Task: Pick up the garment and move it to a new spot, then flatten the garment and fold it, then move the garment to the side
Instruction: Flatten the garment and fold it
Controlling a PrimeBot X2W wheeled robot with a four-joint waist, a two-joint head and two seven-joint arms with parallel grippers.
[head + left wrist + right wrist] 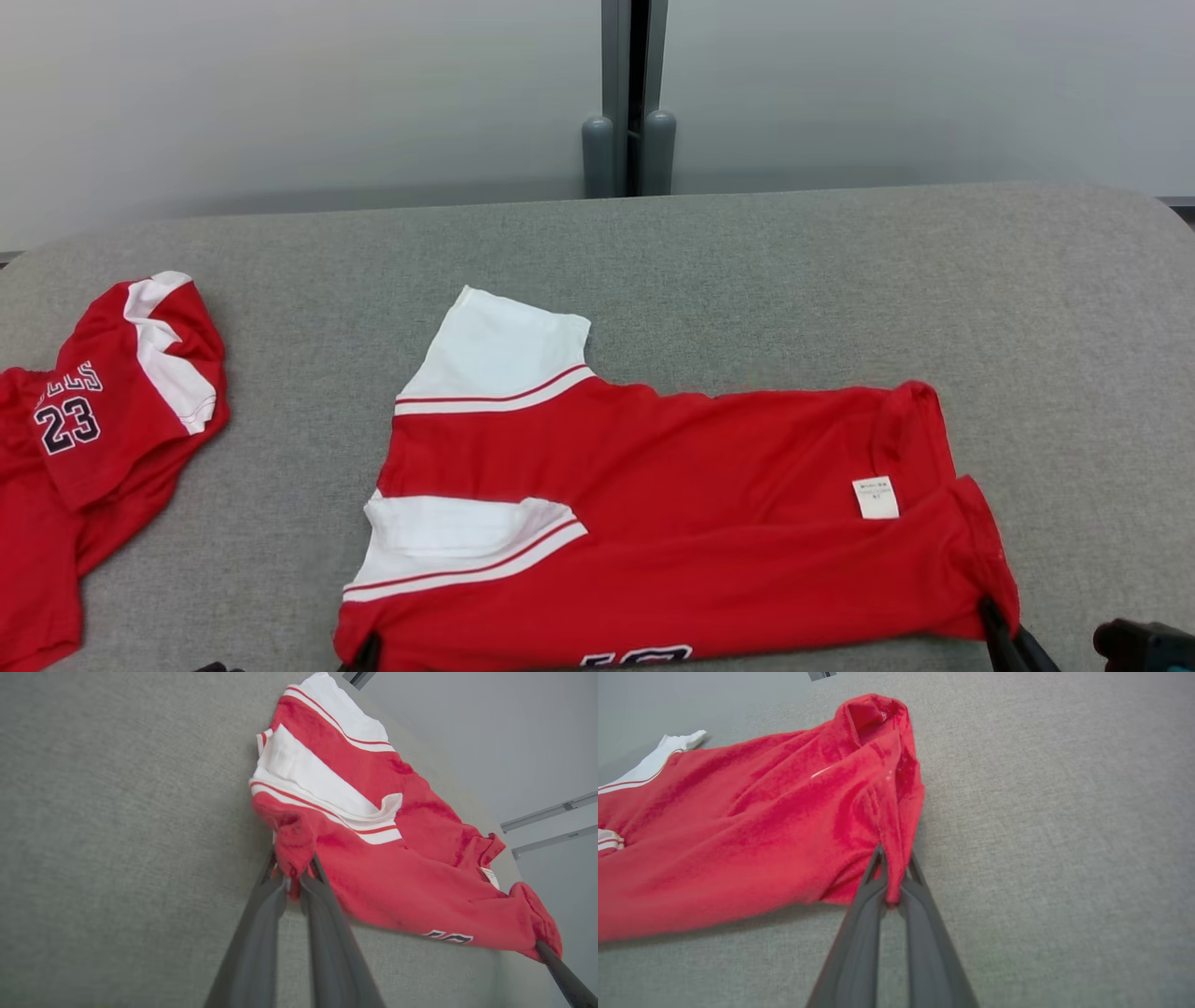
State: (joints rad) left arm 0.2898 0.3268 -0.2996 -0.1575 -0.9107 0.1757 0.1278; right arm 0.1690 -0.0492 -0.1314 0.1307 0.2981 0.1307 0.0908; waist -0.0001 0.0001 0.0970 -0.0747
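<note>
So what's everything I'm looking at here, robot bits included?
red jersey with white sleeves: one, red and white, spread in the middle of the table
small white label: one, white, on that jersey's right part
crumpled red jersey numbered 23: one, red and white, at the table's left edge
grey fabric-covered table: one, grey, under both jerseys
grey rounded posts: two, grey, behind the table
left gripper: one, dark, shut on the spread jersey's near left corner
right gripper: one, dark, shut on its near right corner
</note>
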